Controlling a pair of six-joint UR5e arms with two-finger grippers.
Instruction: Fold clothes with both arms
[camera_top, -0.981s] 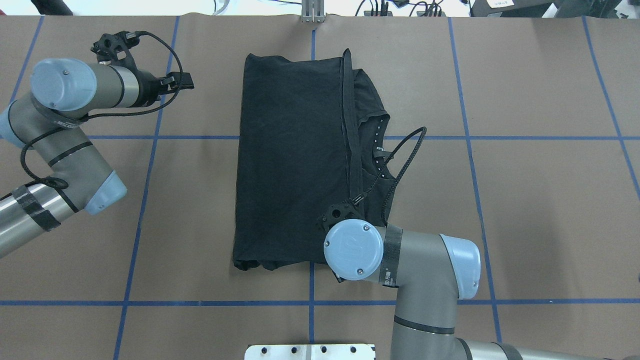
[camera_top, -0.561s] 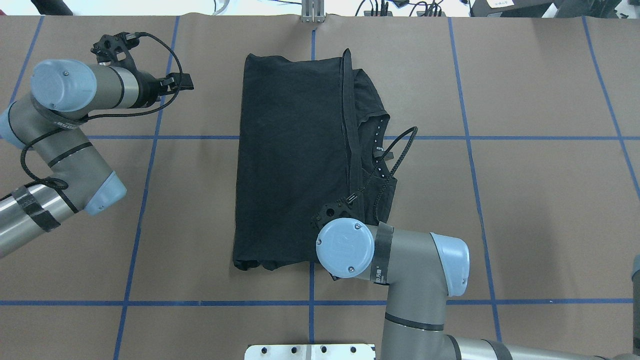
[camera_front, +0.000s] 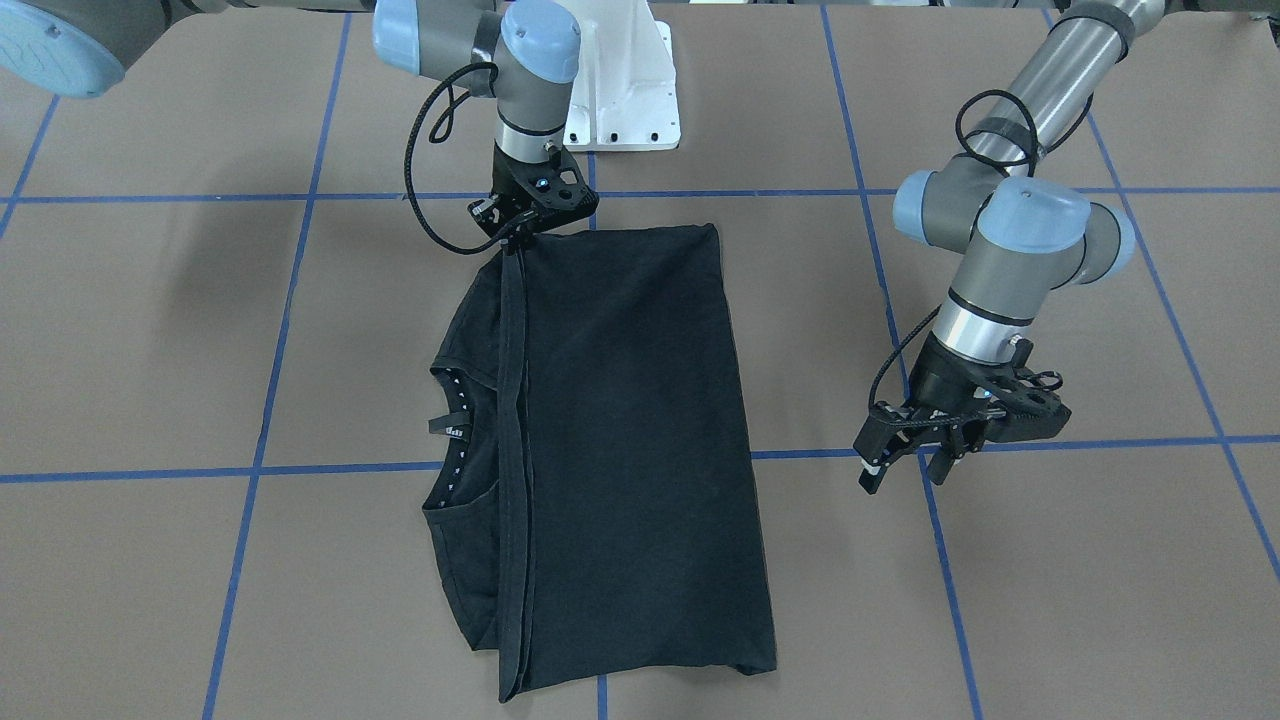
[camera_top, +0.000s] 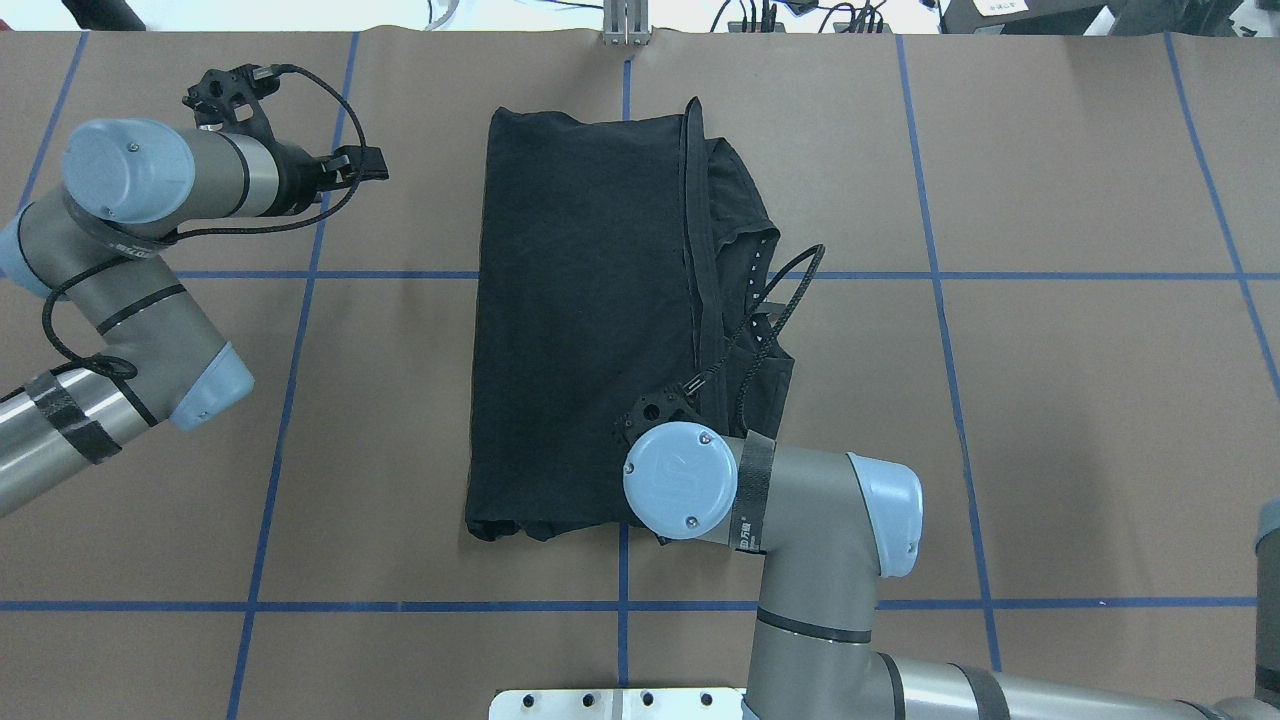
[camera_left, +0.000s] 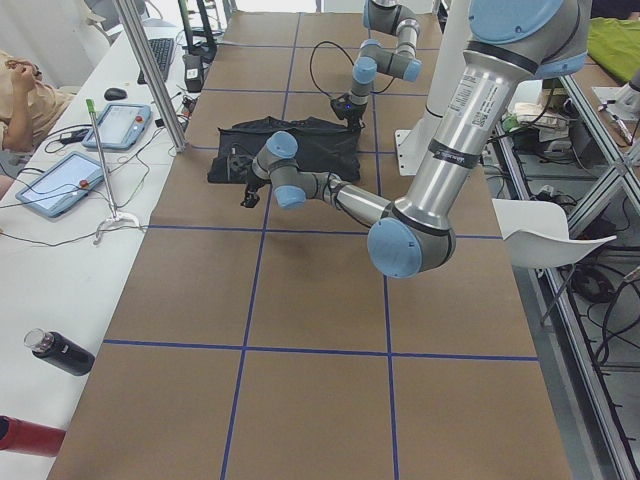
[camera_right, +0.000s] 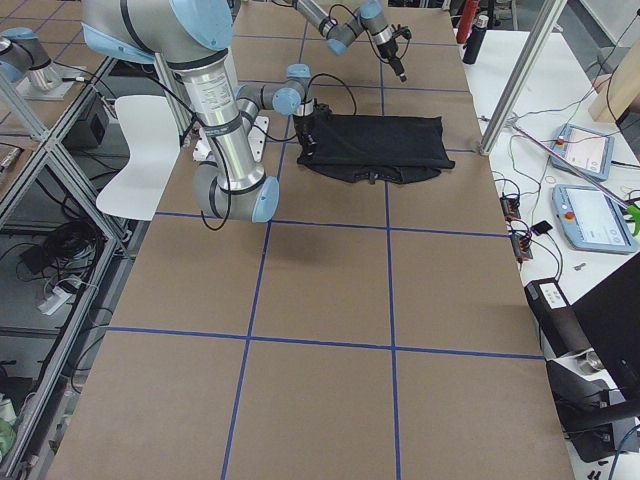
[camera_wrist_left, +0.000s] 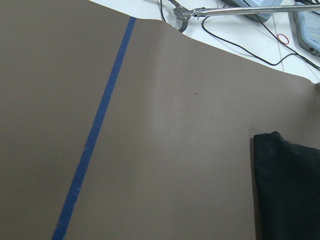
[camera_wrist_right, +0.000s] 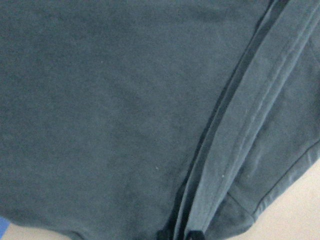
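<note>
The black T-shirt (camera_front: 630, 420) lies folded lengthwise in the middle of the table (camera_top: 1050, 420), plain side up. Its collar and a long hem strip (camera_top: 700, 250) show along its right side. My right gripper (camera_front: 517, 240) is at the shirt's near corner by the base and is still closing on the end of that hem. In the overhead view its own wrist (camera_top: 685, 480) hides it. The right wrist view shows mostly cloth and hem (camera_wrist_right: 235, 135). My left gripper (camera_front: 905, 470) hovers open and empty over bare table, to the left of the shirt (camera_top: 580, 320).
The white base pedestal (camera_front: 620, 90) stands at the near edge. A metal post (camera_top: 625, 25) stands at the far edge. Tablets (camera_left: 70, 180), cables and a bottle (camera_left: 60, 352) lie on the white bench beyond the far edge. Blue tape lines (camera_top: 1000, 275) cross the brown table.
My right wrist has moved left and slightly away from the base over the shirt's near corner, and its cable loop shifted with it. The left arm and the shirt look unchanged.
</note>
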